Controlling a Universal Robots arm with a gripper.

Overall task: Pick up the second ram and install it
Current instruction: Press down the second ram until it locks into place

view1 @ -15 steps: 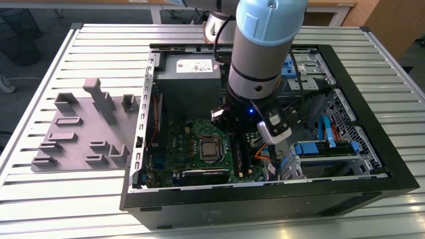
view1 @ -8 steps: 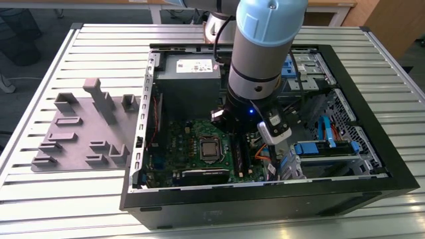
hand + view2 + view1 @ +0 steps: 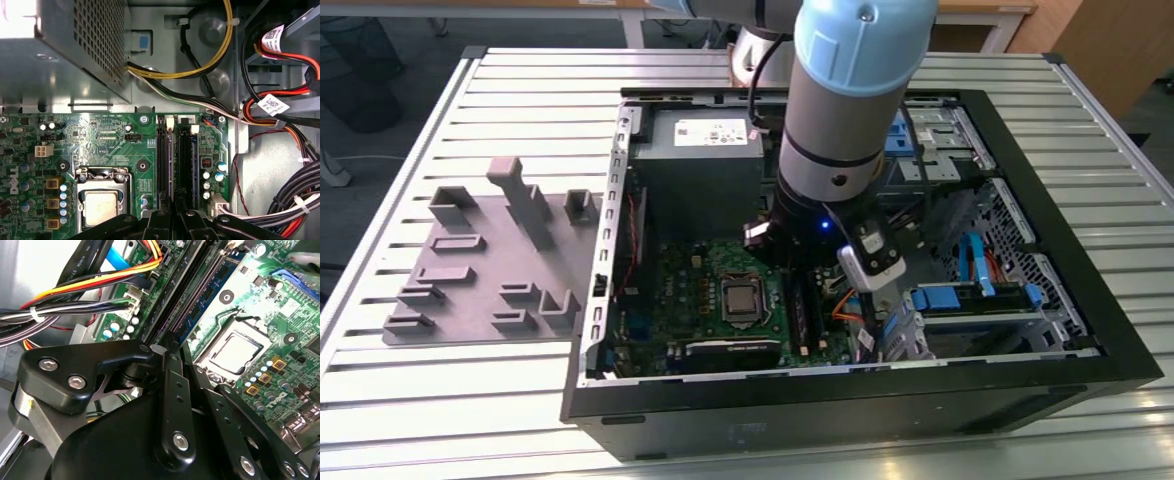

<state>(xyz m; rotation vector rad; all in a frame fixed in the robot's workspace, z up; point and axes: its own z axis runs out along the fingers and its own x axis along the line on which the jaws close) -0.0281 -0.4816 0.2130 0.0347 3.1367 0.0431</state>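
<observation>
Jaws (image 3: pixel 174 207) pinching the second ram (image 3: pixel 173 165) in its slot — cables (image 3: pixel 280 200) near.

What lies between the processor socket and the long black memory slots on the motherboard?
In the first wrist view, a strip of green motherboard lies between the processor socket and the memory slots, with small parts and one round mounting hole.

Ribbed, pale metal worktop (image 3: pixel 520 400) with a dull sheen. Matt black metal computer case (image 3: pixel 854 400). Glossy green motherboard (image 3: pixel 115 140) carrying a brushed silver metal processor lid (image 3: pixel 102 207). Perforated grey steel power supply (image 3: pixel 65 50). Pincer (image 3: pixel 172 347) links in smooth black metal with shiny screws.
</observation>
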